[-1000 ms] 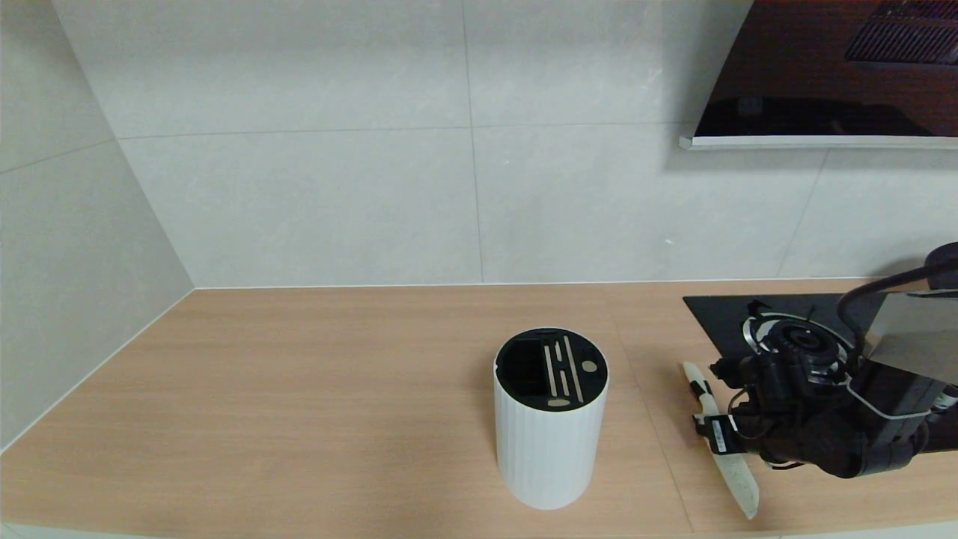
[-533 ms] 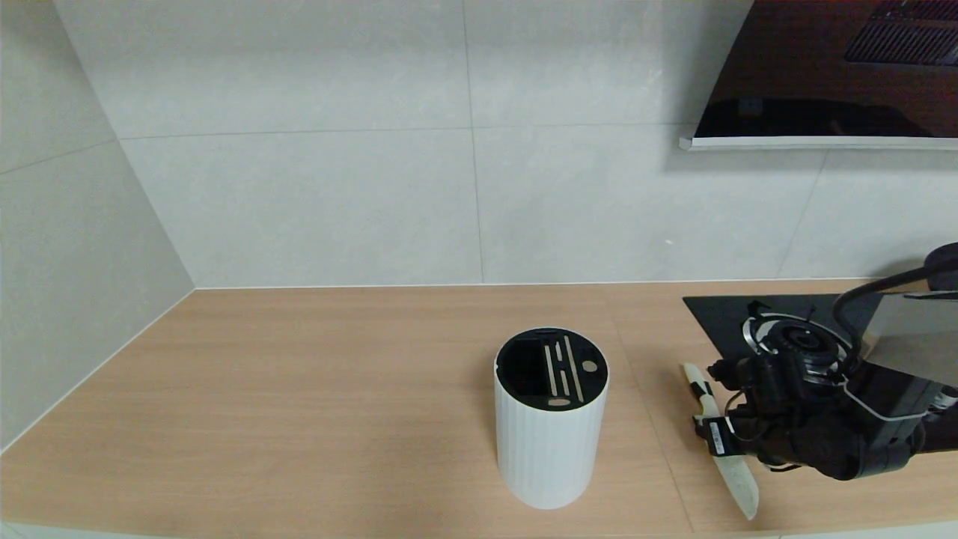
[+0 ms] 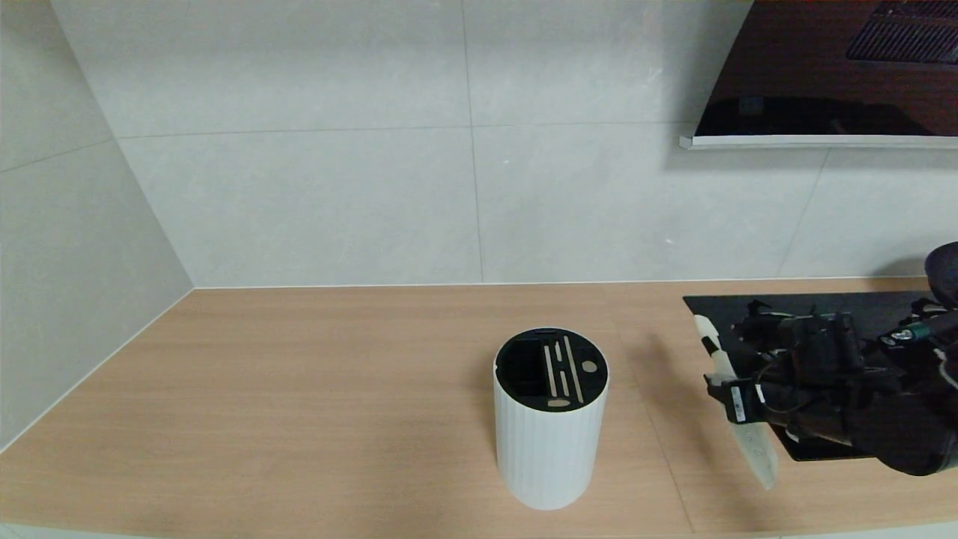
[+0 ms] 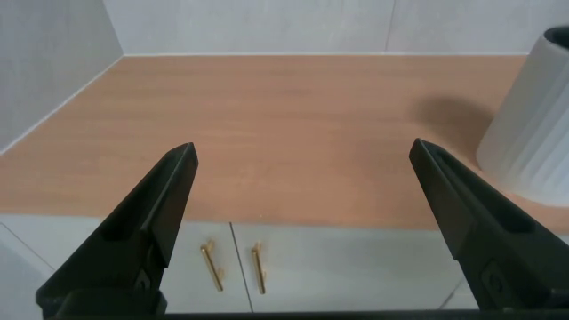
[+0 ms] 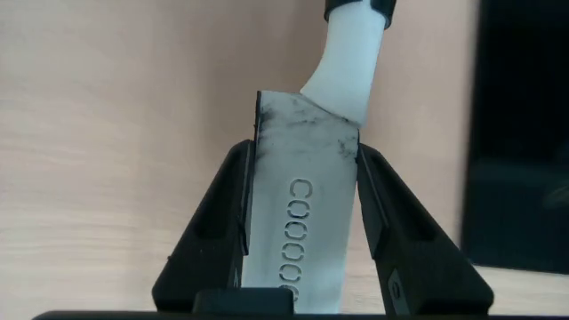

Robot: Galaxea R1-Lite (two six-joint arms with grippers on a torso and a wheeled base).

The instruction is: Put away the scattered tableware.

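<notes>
A white knife [image 3: 756, 445] with a pale handle and a black band hangs above the wooden counter [image 3: 337, 374], blade pointing toward the front edge. My right gripper [image 3: 737, 400] is shut on its blade near the handle, at the left edge of the black cooktop [image 3: 711, 308]. In the right wrist view the blade [image 5: 302, 133] sits clamped between the two fingers [image 5: 233, 209]. A white ribbed knife holder [image 3: 550, 442] with a black slotted top stands upright left of the knife. My left gripper [image 4: 302, 156] is open over the counter's front edge, with the holder [image 4: 533, 124] off to one side.
A dark range hood [image 3: 823, 75] hangs on the tiled wall above the cooktop. Bare wooden counter stretches left of the holder to the corner wall. Two brass cabinet handles [image 4: 233, 268] show below the counter's front edge.
My right gripper has risen with the knife, lifting it straight up off the counter. The holder has not moved.
</notes>
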